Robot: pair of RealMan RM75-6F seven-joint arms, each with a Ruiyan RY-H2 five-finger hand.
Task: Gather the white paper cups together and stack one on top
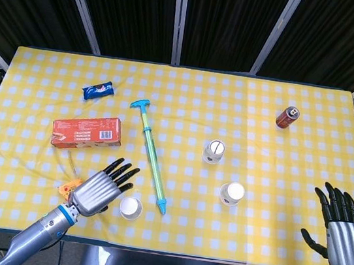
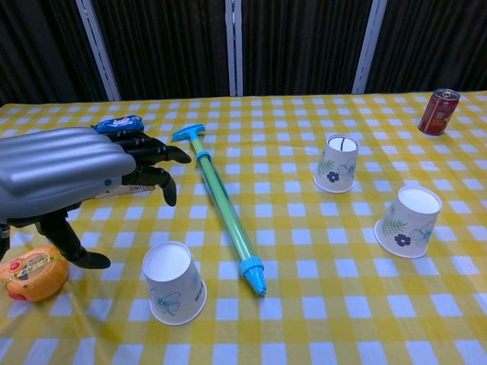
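Three white paper cups with flower prints stand upside down on the yellow checked cloth. One cup [image 1: 131,208] [image 2: 174,283] is near the front edge, one [image 1: 214,151] [image 2: 337,163] is mid-table, and one [image 1: 232,193] [image 2: 409,221] is right of centre. My left hand [image 1: 102,189] [image 2: 72,176] hovers open just left of the front cup, fingers spread, touching nothing. At the table's front right corner, far from the cups, my right hand [image 1: 343,232] is open and shows only in the head view.
A green and blue water pump toy [image 1: 151,154] [image 2: 222,203] lies between the front cup and the other two. An orange biscuit box [image 1: 87,132], a blue snack packet [image 1: 96,89], an orange tape measure [image 2: 32,271] and a red can [image 1: 288,116] [image 2: 439,112] also sit on the table.
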